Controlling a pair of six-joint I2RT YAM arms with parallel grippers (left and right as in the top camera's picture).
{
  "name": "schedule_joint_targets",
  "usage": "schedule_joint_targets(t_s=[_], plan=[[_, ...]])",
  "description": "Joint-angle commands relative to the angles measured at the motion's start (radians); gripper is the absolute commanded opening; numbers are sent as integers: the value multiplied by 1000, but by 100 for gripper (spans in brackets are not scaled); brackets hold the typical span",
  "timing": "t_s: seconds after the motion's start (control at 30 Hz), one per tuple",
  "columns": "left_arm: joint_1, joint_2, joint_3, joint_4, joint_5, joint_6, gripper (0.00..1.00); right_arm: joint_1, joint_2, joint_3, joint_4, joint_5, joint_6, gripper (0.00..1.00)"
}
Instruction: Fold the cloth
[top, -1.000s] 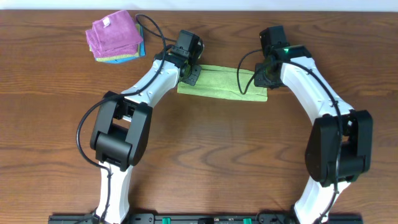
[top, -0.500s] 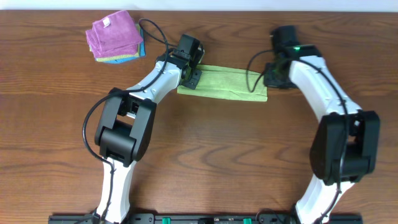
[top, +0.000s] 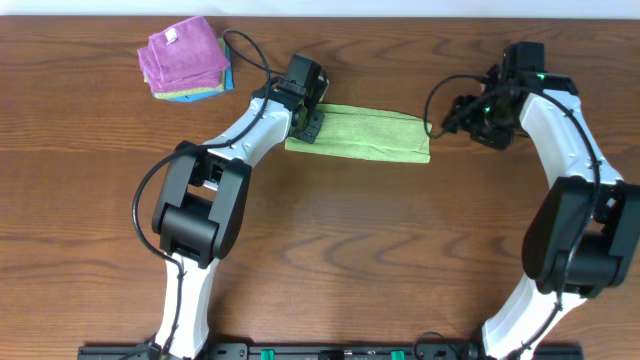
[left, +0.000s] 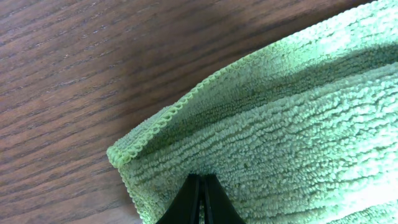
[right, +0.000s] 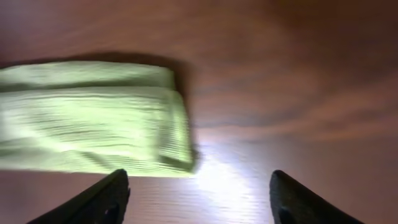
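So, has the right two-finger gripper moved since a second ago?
Yes. In the overhead view the right gripper has backed off rightward, from the end of the folded lime-green microfibre cloth, which stayed put, to clear of it, jaws open.

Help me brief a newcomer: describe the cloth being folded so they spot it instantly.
On the wooden table, look mid-width in the far half. The cloth lies there alone as a flat lime-green strip, unlike the purple cloth stacked in the far-left corner.

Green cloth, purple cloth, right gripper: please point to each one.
green cloth (top: 365, 135), overhead view, centre of the folded strip.
purple cloth (top: 185, 58), overhead view, top of the pile.
right gripper (right: 199, 196), right wrist view, midway between its fingertips.
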Motion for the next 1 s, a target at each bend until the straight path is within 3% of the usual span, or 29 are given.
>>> schedule_joint_targets(t_s=[0.0,0.4,0.97], plan=[[2,16,14,-6,8,0,6,-2,6,-43,30,-200,-56,70],[2,16,14,-11,16,0,6,-26,6,-288,197,-322,-100,69],[2,16,14,-15,30,0,6,-38,39,-366,409,-307,-61,73]])
